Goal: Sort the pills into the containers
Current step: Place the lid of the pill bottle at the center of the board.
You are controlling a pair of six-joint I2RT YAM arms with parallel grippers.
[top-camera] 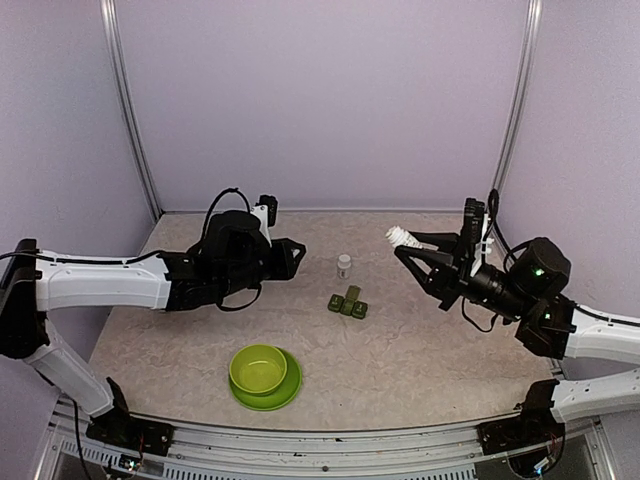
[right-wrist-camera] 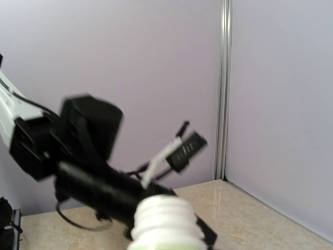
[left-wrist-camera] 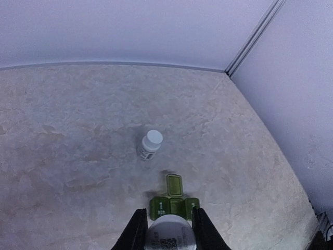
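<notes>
Left wrist view alone reveals a "1" on the pill box (left-wrist-camera: 173, 206).

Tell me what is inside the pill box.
The pill box has its middle lid flipped up; no pill shows inside, but the bottle in the left gripper covers its near edge. Both others are shut, contents hidden.

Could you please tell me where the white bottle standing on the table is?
In the top view, the white bottle stands near the middle of the table, just beyond the green pill box and apart from it.
</notes>
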